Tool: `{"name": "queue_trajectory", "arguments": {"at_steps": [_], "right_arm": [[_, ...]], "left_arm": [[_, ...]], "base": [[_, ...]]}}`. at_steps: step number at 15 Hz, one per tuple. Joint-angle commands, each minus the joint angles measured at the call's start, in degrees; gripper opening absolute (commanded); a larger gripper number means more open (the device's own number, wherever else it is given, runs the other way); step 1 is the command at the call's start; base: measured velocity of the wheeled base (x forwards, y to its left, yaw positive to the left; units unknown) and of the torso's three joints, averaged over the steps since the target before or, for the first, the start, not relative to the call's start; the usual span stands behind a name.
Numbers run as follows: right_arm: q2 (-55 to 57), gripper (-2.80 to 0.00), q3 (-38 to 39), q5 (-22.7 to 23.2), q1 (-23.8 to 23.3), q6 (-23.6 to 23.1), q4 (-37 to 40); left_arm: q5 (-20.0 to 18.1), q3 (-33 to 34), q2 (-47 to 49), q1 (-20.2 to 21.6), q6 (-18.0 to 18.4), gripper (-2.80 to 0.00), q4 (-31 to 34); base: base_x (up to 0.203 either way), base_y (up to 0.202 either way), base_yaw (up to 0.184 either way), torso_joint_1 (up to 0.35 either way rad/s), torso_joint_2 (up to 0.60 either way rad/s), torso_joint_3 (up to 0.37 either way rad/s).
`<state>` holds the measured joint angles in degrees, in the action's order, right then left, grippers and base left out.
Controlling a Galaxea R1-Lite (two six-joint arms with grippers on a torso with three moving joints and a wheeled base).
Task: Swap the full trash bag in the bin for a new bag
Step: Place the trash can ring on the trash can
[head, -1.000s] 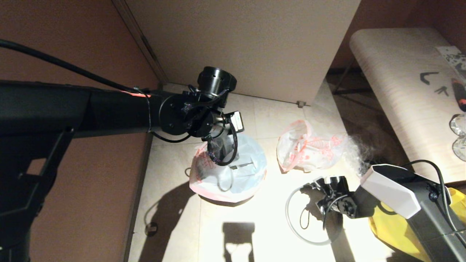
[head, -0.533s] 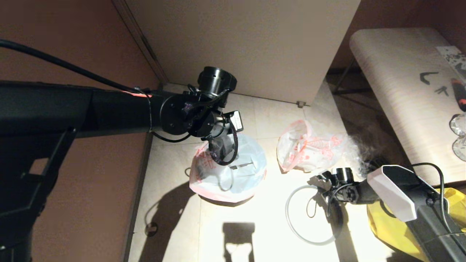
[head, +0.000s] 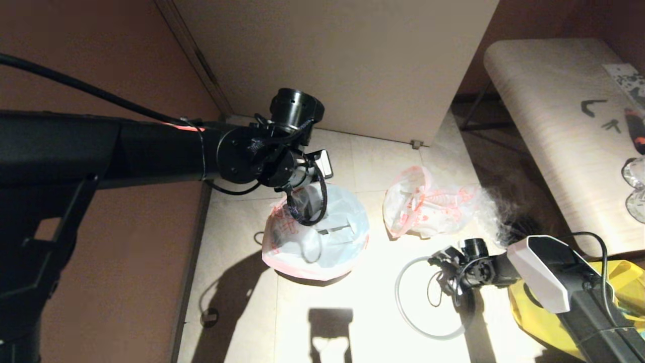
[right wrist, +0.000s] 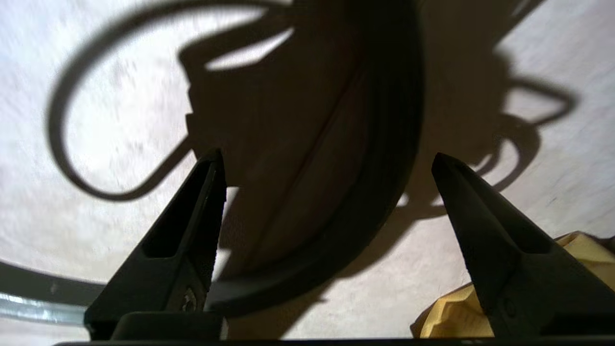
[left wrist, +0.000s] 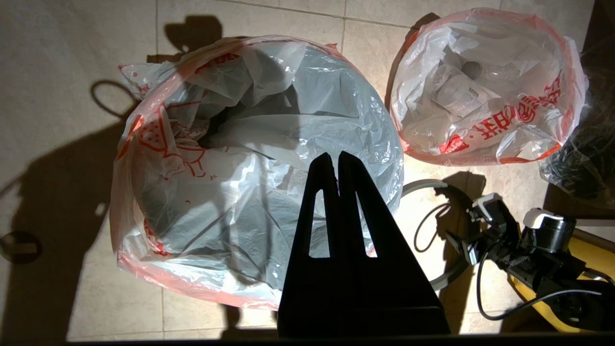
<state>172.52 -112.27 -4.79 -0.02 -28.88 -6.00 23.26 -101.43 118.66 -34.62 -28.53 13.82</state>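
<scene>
The new bag (head: 327, 237) (left wrist: 269, 144), thin whitish plastic with a pinkish-red edge, is draped open over the bin, which it hides. My left gripper (head: 301, 204) (left wrist: 336, 156) hangs just above the bag's mouth, shut, with nothing seen between its fingers. To the right on the floor lies the full trash bag (head: 428, 204) (left wrist: 480, 96), lumpy with red print. The bin's grey hoop (head: 398, 302) (left wrist: 423, 183) (right wrist: 384, 202) lies on the tiles. My right gripper (head: 439, 262) (right wrist: 327, 154) is open low over the hoop's far arc.
A yellow bag (head: 625, 282) (right wrist: 451, 312) lies under my right arm. A clear crinkly bag with dark contents (head: 499, 217) sits beside the full bag. A pale bench (head: 554, 111) stands at right, a white cabinet (head: 327, 60) behind, a brown wall at left.
My right arm has swung and dropped, bringing its gripper lower over the hoop. My left wrist has shifted slightly to the left above the bag.
</scene>
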Motion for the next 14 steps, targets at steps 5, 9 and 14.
{"name": "queue_trajectory", "arguments": {"at_steps": [5,9,14], "right_arm": [[0.8,-2.80,-0.7,0.0,-0.4,-1.7,3.1],[0.8,-2.80,-0.7,0.0,-0.9,-1.7,3.3],[-4.4,-2.80,1.5,-0.2,-0.6,6.4,3.9]], "left_arm": [[0.2,-0.1,-0.5,0.2,-0.3,-2.80,-0.2],[0.2,-0.7,-0.4,0.9,-0.3,-2.80,-0.1],[0.9,0.2,-3.5,0.5,-0.3,-2.80,0.4]], "base": [[0.000,0.000,0.000,0.000,0.00,0.000],[0.000,0.000,0.000,0.000,0.00,0.000],[0.000,0.000,0.000,0.000,0.00,0.000]]}}
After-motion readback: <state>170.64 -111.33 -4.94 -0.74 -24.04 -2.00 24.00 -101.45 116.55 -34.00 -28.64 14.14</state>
